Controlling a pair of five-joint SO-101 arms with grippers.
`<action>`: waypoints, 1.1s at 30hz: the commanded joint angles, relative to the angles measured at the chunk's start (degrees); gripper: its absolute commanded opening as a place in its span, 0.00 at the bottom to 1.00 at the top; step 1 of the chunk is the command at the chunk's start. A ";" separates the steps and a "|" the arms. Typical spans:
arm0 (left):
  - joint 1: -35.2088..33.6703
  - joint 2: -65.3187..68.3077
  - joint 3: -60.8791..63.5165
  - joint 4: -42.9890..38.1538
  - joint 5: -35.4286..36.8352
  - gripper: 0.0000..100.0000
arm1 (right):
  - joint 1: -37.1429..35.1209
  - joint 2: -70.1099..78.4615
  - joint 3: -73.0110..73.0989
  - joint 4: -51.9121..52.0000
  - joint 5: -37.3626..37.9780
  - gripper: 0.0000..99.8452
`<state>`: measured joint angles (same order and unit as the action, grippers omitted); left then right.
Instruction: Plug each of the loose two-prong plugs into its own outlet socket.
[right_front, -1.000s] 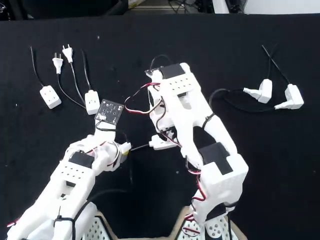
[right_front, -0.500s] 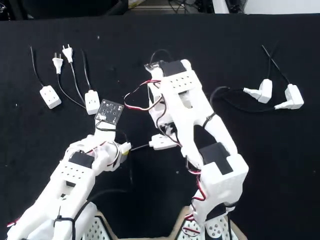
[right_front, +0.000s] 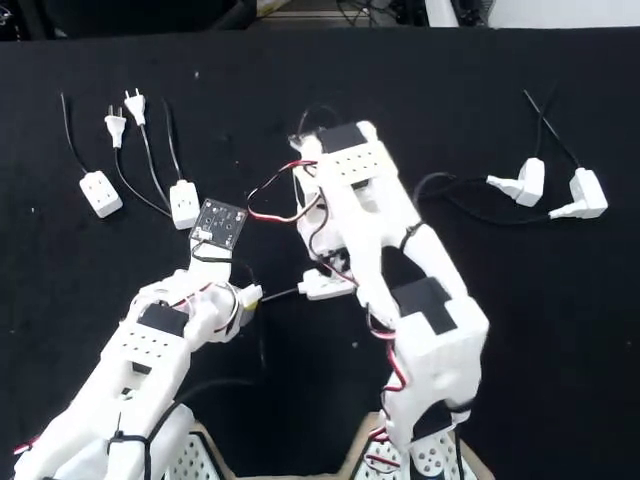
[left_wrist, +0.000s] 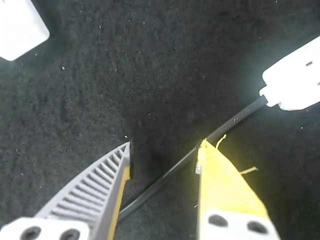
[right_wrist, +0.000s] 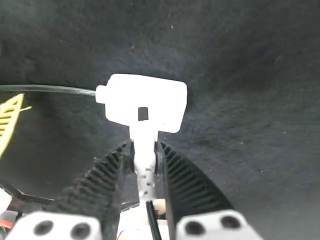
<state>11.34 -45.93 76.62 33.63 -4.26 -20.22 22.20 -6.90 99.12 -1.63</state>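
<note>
Landmark: a white rectangular plastic outlet socket block lies on the black cloth-covered desk, under the forward end of the right arm.
Right claw: clenched on the narrow white moulded neck of a held plug. Its two black ribbed fingers press the neck's sides just above the socket block.
Held plug: it stands upright on the socket block's top face and touches it. The prongs are hidden, so I cannot tell how deep it sits.
Socket cable: a thin black cable leaves the socket block's short end and runs toward the left claw.
Left claw: released. Its grey ribbed finger and yellow finger are spread to either side of the black cable, near the socket block's cable end but apart from the block itself.
Loose plugs: a small white two-prong plug and a second two-prong plug, both on black cords, lie well apart from the socket block, beyond the left claw.
Spare sockets: a white square socket and a white oblong socket lie on either side of those plugs.
Angled pieces: a white angled plug body and a second angled body, on black cords, lie well apart from the socket block on its opposite side.
</note>
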 joint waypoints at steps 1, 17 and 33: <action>-0.31 -1.23 -0.31 -0.79 0.18 0.22 | -0.62 0.04 -3.65 2.02 -0.18 0.01; -0.31 -1.23 -0.31 -0.79 0.18 0.22 | -0.62 -2.95 1.80 2.11 -0.26 0.01; -0.31 -1.23 -0.31 -0.79 0.18 0.22 | -0.09 -3.91 1.01 2.11 -0.26 0.01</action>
<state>11.34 -45.93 76.62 33.63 -4.26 -20.22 22.11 -5.14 99.30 -1.63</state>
